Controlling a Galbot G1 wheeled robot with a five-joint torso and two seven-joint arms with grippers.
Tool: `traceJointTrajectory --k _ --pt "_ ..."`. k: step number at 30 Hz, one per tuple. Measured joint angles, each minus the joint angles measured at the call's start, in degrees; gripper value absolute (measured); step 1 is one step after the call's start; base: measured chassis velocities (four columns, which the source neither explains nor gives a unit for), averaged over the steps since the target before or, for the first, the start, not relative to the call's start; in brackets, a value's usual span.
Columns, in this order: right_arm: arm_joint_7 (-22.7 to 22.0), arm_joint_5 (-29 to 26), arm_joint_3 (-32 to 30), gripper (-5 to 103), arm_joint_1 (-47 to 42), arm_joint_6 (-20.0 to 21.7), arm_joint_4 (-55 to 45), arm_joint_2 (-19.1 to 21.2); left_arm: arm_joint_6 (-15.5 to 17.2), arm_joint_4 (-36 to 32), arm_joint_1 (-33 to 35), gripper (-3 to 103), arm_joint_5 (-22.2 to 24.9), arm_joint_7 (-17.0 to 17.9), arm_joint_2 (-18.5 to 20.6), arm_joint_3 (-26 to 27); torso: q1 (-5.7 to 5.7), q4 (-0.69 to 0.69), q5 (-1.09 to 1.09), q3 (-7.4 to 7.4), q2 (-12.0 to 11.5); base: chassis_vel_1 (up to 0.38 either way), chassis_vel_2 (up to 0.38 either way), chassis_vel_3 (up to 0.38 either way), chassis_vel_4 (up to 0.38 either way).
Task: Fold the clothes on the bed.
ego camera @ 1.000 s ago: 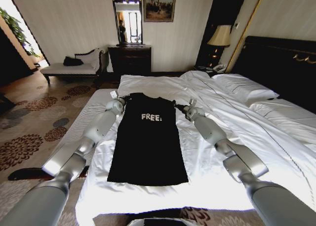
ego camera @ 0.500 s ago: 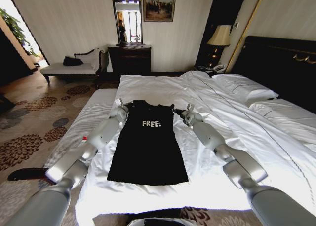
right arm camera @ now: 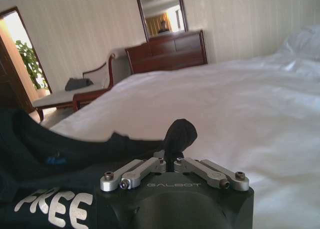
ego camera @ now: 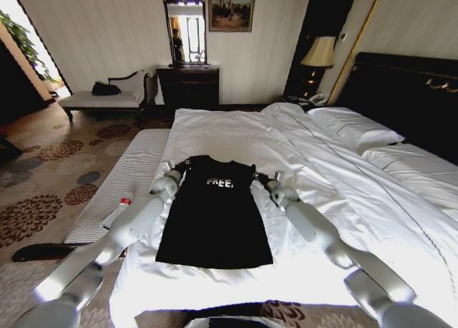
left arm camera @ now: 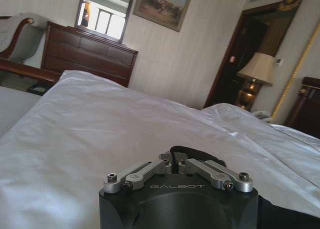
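T-shirt [ego camera: 215, 213], black with white "FREE!" lettering, lay on the white bed [ego camera: 236, 131], pinched at both shoulders.

Left gripper [ego camera: 174, 172] had its jaws closed on the shirt's left shoulder edge, and right gripper [ego camera: 262, 181] had its jaws closed on a bunched fold at the right shoulder. The hem lay flat near the foot of the bed, the collar end raised between the grippers.

A small black short-sleeved T-shirt [ego camera: 215, 217] with white "FREE!" lettering lies lengthwise, its collar end lifted, on the large white-sheeted bed [ego camera: 343, 199].
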State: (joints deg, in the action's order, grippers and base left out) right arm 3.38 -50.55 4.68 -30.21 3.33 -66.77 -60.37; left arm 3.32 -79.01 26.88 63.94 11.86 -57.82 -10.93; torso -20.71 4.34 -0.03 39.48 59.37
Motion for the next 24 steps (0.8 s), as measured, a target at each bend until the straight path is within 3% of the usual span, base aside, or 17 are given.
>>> traceJointTrajectory --k 5,11,16,21,22,24 --pt "-1.71 2.53 -3.15 2 -5.58 -1.46 -9.30 3.22 -0.95 -7.17 5.91 1 -1.59 0.80 3.28 2.13 0.00 -0.05 -0.01 0.00 0.00 0.000 0.000 0.000 0.000" --pt "-3.46 3.43 -8.14 2 -16.28 -1.46 -19.72 6.58 -1.16 -15.03 13.79 1 -2.50 1.33 7.60 6.50 0.01 0.04 0.01 0.00 0.01 0.000 0.000 0.000 0.000" --pt "-4.06 4.65 -10.94 2 -23.38 -1.67 -26.26 7.73 -1.58 -22.78 22.48 1 -4.04 1.67 11.26 10.74 0.01 -0.07 0.00 0.00 0.00 0.000 0.000 0.000 0.000" --pt "-4.22 6.70 -14.75 2 -29.55 -2.25 -31.07 8.43 -2.16 -26.63 26.68 1 -5.75 1.80 12.56 11.77 0.01 -0.03 -0.01 -0.01 0.01 0.000 0.000 0.000 0.000" --pt "-4.24 8.29 -16.66 2 -33.32 -2.94 -33.40 8.53 -2.38 -28.64 29.88 1 -6.67 1.82 12.82 13.19 0.01 0.04 -0.02 0.00 0.01 0.000 0.000 0.000 0.000" --pt "-4.22 9.83 -18.81 2 -38.14 -3.41 -36.14 8.47 -2.96 -31.13 34.43 1 -7.94 1.76 13.01 15.45 0.00 0.00 0.01 0.00 0.01 0.000 0.000 0.000 0.000"
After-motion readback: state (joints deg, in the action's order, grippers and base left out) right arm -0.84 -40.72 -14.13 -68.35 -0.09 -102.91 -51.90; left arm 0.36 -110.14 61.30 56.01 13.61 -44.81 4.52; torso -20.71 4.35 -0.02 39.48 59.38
